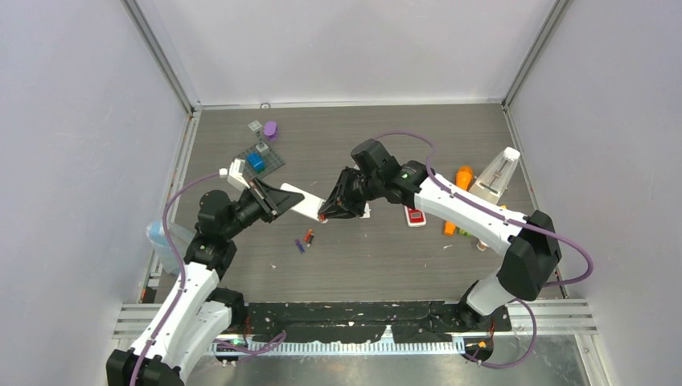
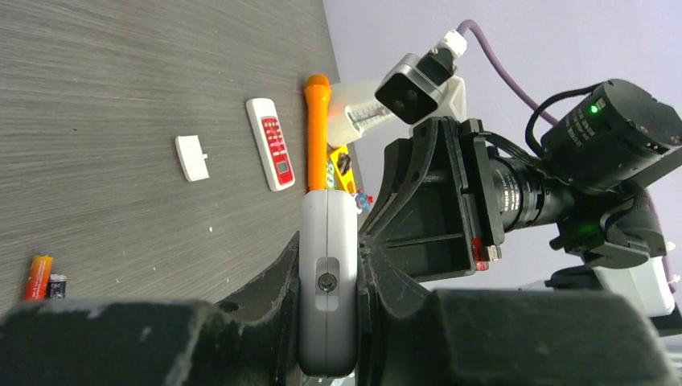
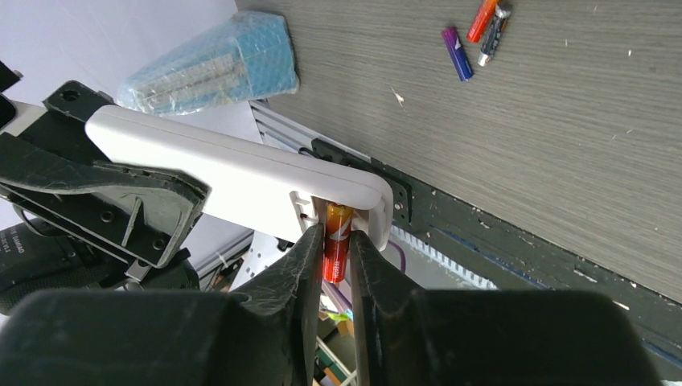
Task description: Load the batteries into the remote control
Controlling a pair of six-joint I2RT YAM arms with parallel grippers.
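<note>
My left gripper (image 2: pixel 328 269) is shut on a long white remote control (image 2: pixel 328 241), gripping it by its edges and holding it above the table (image 1: pixel 301 201). My right gripper (image 3: pixel 333 235) is shut on a red-orange battery (image 3: pixel 338 219). The battery's top end sits inside the open compartment at the tip of the remote control (image 3: pixel 241 173). In the top view the right gripper (image 1: pixel 326 213) meets the remote's free end, with the left gripper (image 1: pixel 269 197) at the other end. Three loose batteries (image 3: pixel 470 32) lie on the table just below (image 1: pixel 306 240).
A small white cover (image 2: pixel 191 157) lies on the table. Beyond it are a second white remote with red buttons (image 2: pixel 271 143) and an orange tool (image 2: pixel 316 129). A metronome (image 1: pixel 499 173) stands at the right; a grey plate with bricks (image 1: pixel 259 159) at the back left. A blue wrapped bundle (image 3: pixel 217 64) lies at the left edge.
</note>
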